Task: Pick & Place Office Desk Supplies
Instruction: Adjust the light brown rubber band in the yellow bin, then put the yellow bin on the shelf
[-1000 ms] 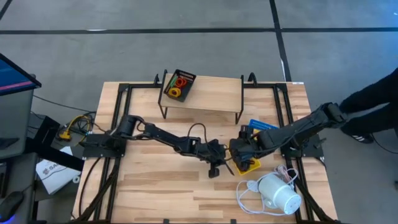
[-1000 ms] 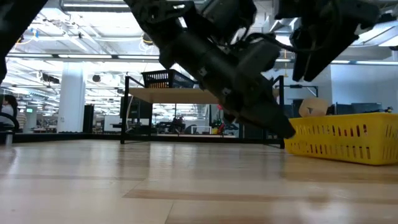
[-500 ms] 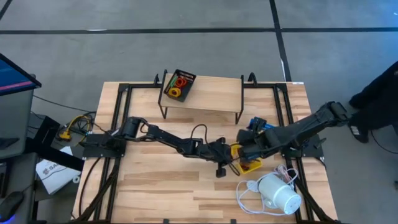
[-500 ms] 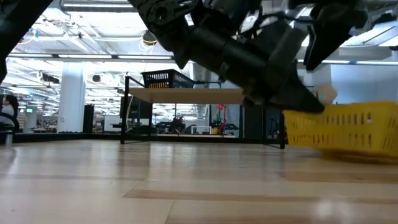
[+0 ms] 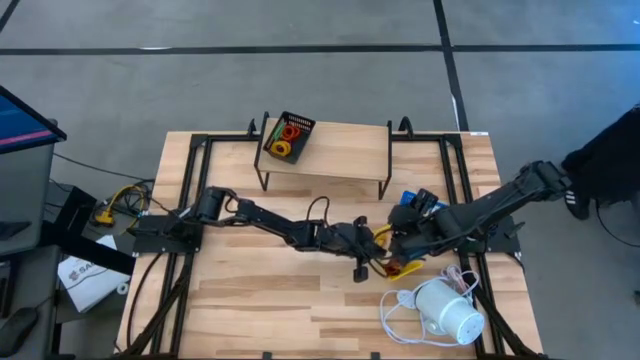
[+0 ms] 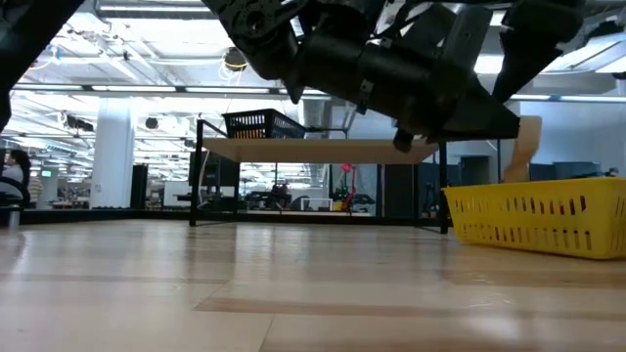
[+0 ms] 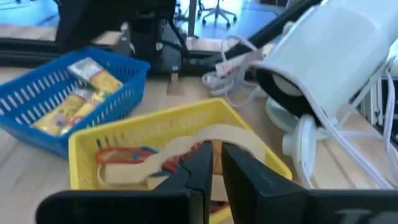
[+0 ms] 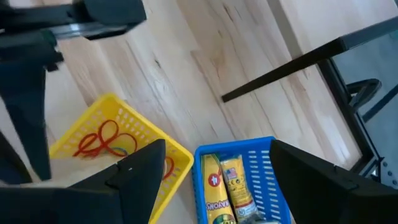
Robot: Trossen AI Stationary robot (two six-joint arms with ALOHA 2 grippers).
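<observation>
The left gripper (image 7: pixel 214 163) hangs just above the yellow tray (image 7: pixel 112 134), fingers nearly shut on the tan curved piece (image 7: pixel 233 138) beneath them. The right gripper (image 8: pixel 205 163) hovers wide open and empty between that tray and the blue tray (image 8: pixel 261 163). If the thin grip slips, the piece could drop back or snag the rubber bands (image 7: pixel 127 155) below and drag them out; the 2 arms sit close and could bump. Visible: 1 tan curved piece, 3 trays counting the black mesh tray (image 5: pixel 288 137) on the far shelf (image 5: pixel 345 150), 1 white device (image 5: pixel 445 310); bands too tangled to count.
</observation>
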